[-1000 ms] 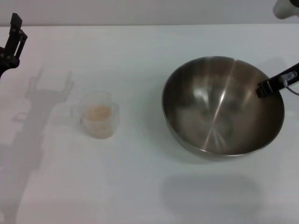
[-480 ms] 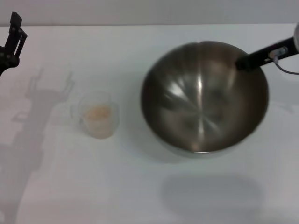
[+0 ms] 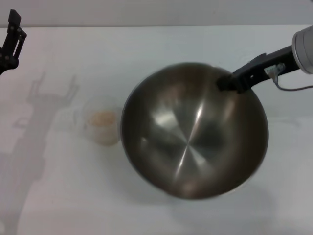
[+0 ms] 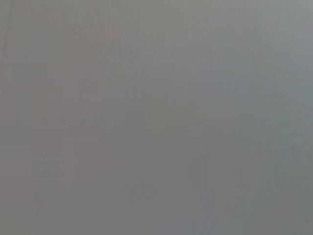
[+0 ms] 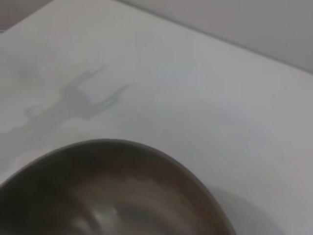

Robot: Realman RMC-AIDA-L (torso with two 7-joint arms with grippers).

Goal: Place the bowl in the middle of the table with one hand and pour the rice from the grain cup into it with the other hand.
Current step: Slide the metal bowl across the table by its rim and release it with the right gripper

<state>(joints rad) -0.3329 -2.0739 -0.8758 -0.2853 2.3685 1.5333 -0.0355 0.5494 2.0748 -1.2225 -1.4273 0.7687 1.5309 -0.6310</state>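
Right gripper (image 3: 230, 82): dark fingers clamped on the far right rim of the bowl (image 3: 188, 142), arm reaching in from the right edge, a thin grey cable hanging beside it. The bowl is held off the table (image 3: 156, 49), tilted, its shiny inside facing up; it fills the middle of the head view and casts a shadow below its near edge. In the right wrist view the bowl's rim (image 5: 122, 147) curves across the near part of the frame, white tabletop (image 5: 171, 88) beyond it.

Cup (image 3: 101, 126): clear plastic, upright on the table, just left of the bowl; the bowl's left edge overlaps the cup's right side in the head view, and contact cannot be told. Rice (image 3: 101, 118): pale beige heap inside the cup.

Left gripper (image 3: 12, 39): dark, at the far left corner, well apart from the cup, fingers wide apart and holding nothing; its shadow lies on the table beside the cup. The left wrist view shows only plain grey.

Writing or labels: none readable.
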